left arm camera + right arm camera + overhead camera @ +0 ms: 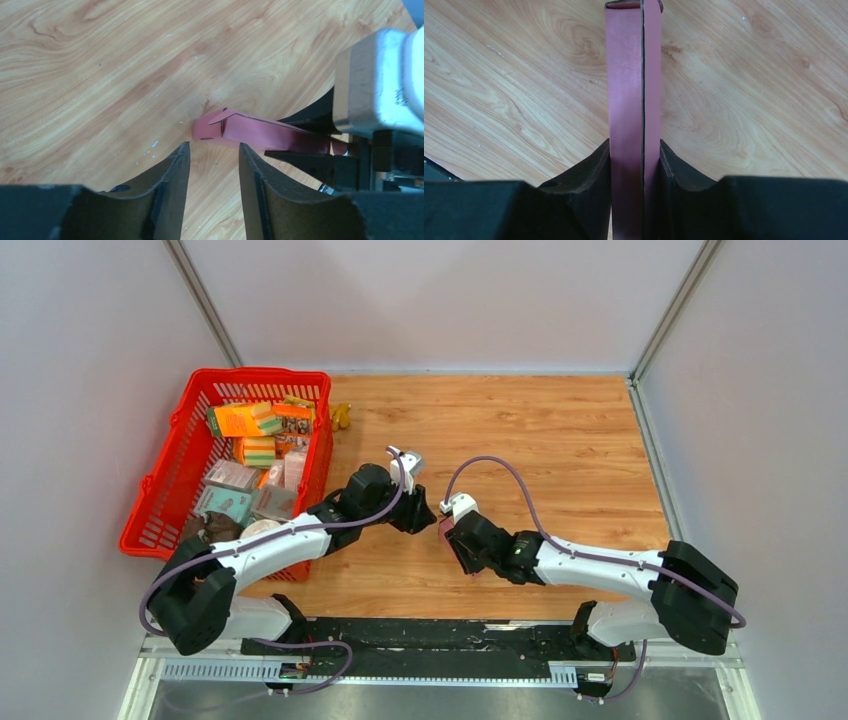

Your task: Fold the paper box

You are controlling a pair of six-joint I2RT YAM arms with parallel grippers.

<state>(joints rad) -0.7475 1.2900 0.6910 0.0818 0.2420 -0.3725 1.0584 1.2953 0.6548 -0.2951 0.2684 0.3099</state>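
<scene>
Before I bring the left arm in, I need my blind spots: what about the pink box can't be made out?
- Right wrist view: right fingers cover the paper box at its near end; far end cut by the top edge.
- Left wrist view: its far end is hidden behind the right fingers; contact with the left fingers unclear.
- Top view: mostly hidden under the right gripper; shape unreadable.

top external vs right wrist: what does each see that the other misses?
Top external only: both arms, the left gripper, the red basket of packages. Right wrist only: the right gripper shut on the paper box, its pink panels pressed flat along a dark seam. Both: the wood table, and the paper box, just a pink sliver from above.
</scene>
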